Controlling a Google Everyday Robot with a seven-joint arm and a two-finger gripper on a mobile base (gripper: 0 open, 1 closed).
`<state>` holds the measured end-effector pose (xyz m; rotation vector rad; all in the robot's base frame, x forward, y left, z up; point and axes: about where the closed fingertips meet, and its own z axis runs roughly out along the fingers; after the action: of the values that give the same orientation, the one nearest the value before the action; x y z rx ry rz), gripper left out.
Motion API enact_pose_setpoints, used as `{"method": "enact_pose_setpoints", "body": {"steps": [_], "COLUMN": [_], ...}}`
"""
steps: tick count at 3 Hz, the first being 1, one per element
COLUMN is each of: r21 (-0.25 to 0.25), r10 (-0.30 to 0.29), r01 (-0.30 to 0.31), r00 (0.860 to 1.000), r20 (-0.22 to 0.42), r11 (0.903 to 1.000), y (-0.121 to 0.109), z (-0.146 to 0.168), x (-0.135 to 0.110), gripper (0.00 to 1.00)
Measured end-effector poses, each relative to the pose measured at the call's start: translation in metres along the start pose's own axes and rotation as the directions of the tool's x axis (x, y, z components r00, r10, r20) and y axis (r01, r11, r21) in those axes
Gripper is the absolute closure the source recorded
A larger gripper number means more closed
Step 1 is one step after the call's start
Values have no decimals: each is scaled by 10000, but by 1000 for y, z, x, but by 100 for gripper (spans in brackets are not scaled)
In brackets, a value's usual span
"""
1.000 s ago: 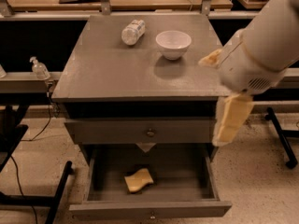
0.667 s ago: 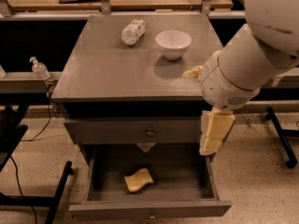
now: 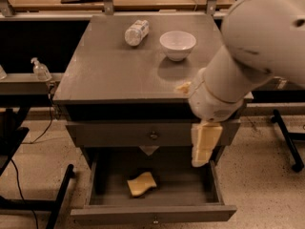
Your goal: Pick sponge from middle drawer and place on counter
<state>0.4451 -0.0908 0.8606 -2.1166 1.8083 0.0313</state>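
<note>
well, take the counter first: its broad grey top lies above and behind the gripper, with bare room close by for the later set-down. the middle drawer stands pulled open beneath the gripper, which hangs over the tray's right-hand end as the camera sees it, in front of the closed drawer front. whether the gripper is open or closed i cannot tell. the white bowl and the plastic bottle sit on the counter, well up and away from the gripper. the sponge lies flat on the tray, lower than the gripper, off to its left in the camera view and well apart from it. i judge the step in hand is the approach. shift across until directly over the sponge and drop straight down, clear of the closed front's lower edge. then close gently across the narrow width, since foam will squash.
</note>
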Motion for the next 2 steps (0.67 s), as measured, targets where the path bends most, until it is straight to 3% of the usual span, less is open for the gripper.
{"method": "enact_pose_setpoints", "body": {"steps": [1, 2], "r21": [-915, -1246], "r10": [-955, -1989], "r01": [984, 2092], "r00": [9948, 9759], "r20": [358, 903], "r11": [9909, 9699], "y": [22, 52], "z": [81, 169], "x": [-24, -51], "gripper": [0, 0]}}
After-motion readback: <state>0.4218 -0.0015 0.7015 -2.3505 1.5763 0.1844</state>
